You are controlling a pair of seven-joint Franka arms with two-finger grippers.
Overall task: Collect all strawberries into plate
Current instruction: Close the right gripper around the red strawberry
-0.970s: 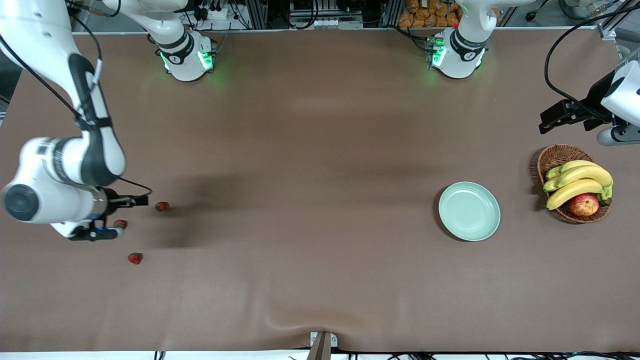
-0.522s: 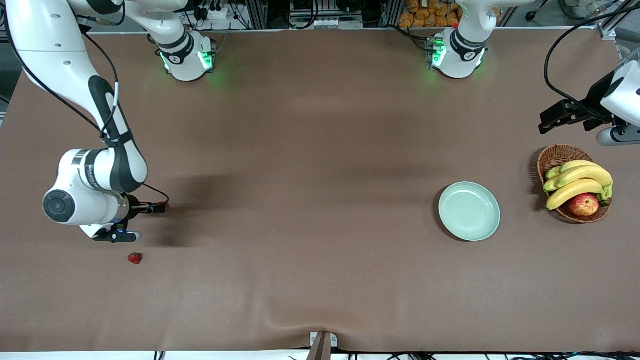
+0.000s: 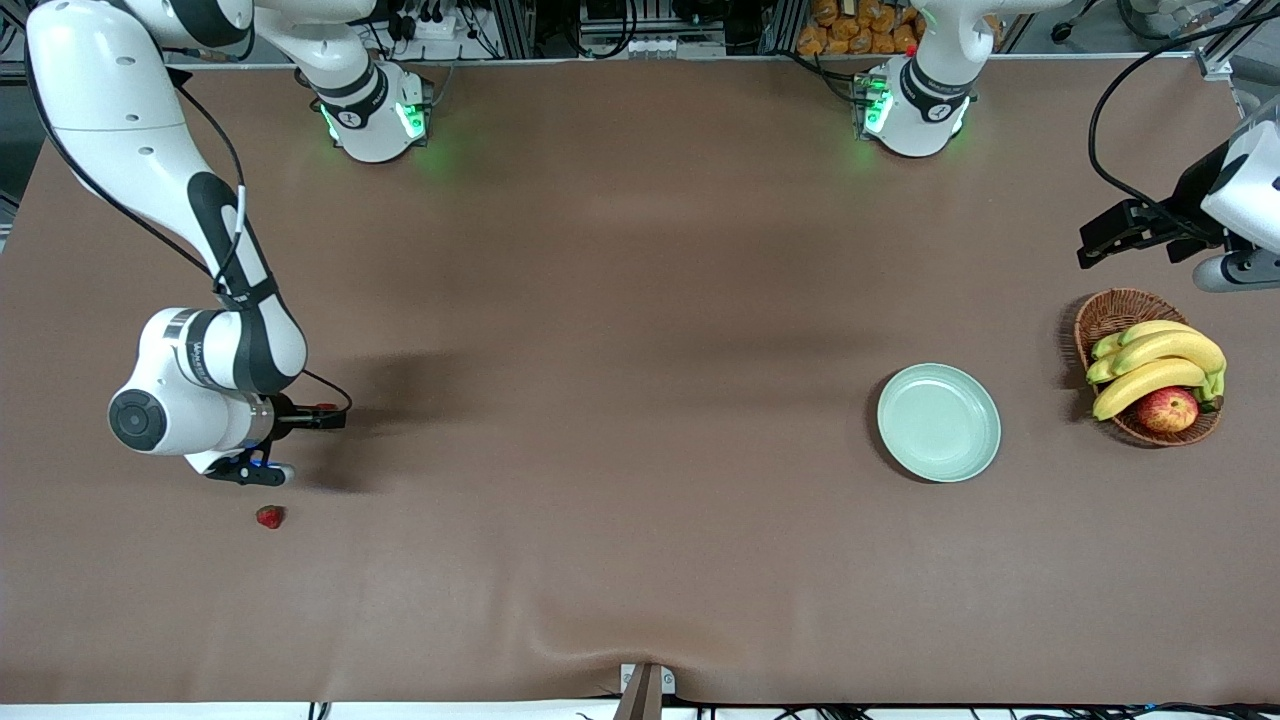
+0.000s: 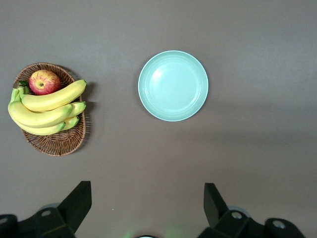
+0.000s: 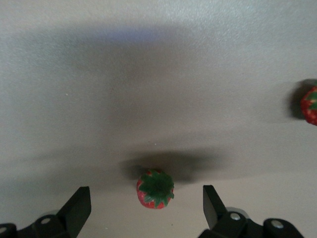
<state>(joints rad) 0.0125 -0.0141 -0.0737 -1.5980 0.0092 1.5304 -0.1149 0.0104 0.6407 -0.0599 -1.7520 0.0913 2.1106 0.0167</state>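
My right gripper (image 3: 255, 460) hangs open low over the table at the right arm's end. In the right wrist view a strawberry (image 5: 155, 189) with a green top lies on the cloth between the open fingers of the right gripper (image 5: 146, 206), touching neither. A second strawberry (image 5: 310, 105) shows at that view's edge. In the front view only one strawberry (image 3: 269, 516) shows fully; the wrist hides the others. The mint-green plate (image 3: 938, 422) lies empty toward the left arm's end and also shows in the left wrist view (image 4: 173, 85). My left gripper (image 3: 1110, 238) (image 4: 146, 208) waits open and high.
A brown wicker basket (image 3: 1115, 308) holding bananas (image 3: 1160, 360) and a red-yellow apple (image 3: 1167, 408) stands beside the plate at the left arm's end; the basket also shows in the left wrist view (image 4: 57, 146). A brown cloth covers the table.
My right arm has come down toward the table and now covers two strawberries that showed in the front view a second ago. The left arm has not moved.
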